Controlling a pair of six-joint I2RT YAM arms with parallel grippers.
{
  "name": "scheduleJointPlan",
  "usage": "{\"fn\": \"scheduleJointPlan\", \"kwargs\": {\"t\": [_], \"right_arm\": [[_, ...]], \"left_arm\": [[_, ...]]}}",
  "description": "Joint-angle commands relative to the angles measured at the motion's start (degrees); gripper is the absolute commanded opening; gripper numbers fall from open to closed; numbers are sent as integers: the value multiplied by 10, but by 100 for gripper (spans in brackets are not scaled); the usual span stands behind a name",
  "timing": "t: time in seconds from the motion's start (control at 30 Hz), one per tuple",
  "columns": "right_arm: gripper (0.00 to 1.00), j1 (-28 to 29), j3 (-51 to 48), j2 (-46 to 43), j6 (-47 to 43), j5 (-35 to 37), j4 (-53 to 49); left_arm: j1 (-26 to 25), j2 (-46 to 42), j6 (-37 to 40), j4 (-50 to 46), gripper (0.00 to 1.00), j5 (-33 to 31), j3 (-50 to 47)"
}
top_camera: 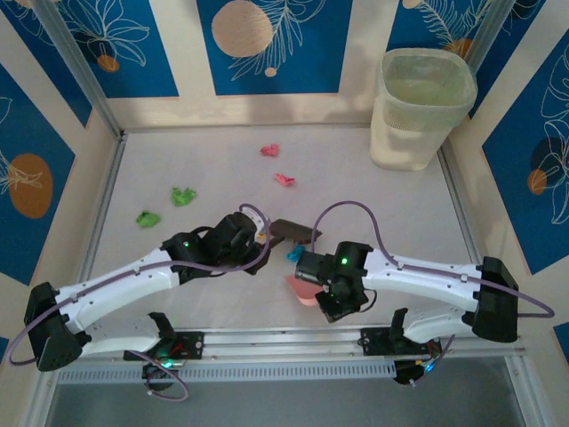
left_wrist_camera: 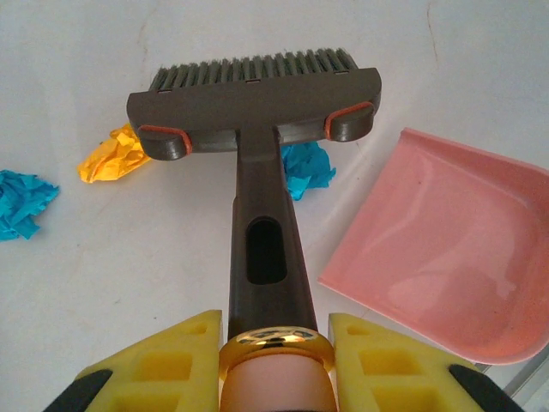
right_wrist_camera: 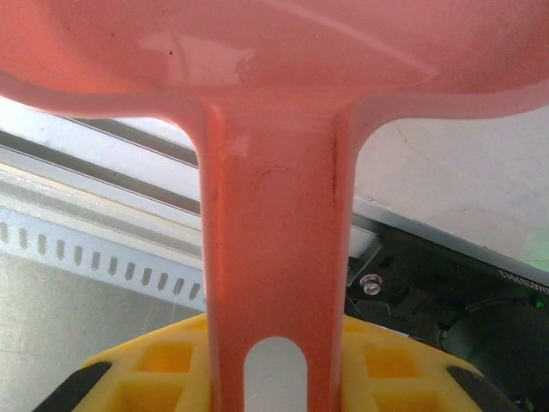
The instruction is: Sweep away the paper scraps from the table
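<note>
You can count seven paper scraps (top_camera: 284,180) on the bench (top_camera: 391,213): two green scraps (top_camera: 184,196), two pink scraps (top_camera: 269,150), two cyan-blue scraps (left_wrist_camera: 21,202) and one orange scrap (left_wrist_camera: 114,154). You also have one brush (left_wrist_camera: 257,103), one pink dustpan (left_wrist_camera: 446,257) and one pale waste bin (top_camera: 418,107). The two arms (top_camera: 116,285) cover part of the bench, so seven is only what shows.

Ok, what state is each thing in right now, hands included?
left hand: shut on the brush handle
right hand: shut on the dustpan handle
brush: held, head beside a blue scrap
dustpan: held, no scraps in it
paper scraps: loose on the table, unswept
waste bin: upright, no lid
</note>
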Motion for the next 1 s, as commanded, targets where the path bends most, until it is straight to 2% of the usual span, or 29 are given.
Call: {"fn": "scheduleJointPlan", "kwargs": {"t": [0.0, 0.43, 0.97], "right_arm": [[0, -1, 5, 16, -8, -4, -4], [0, -21, 23, 105, -13, 8, 35], [0, -79, -2, 113, 8, 35, 109]], "left_arm": [[-3, 0, 15, 2, 0, 21, 22], [-7, -1, 8, -7, 0, 48, 22], [-8, -14, -15, -2, 0, 86, 8]]}}
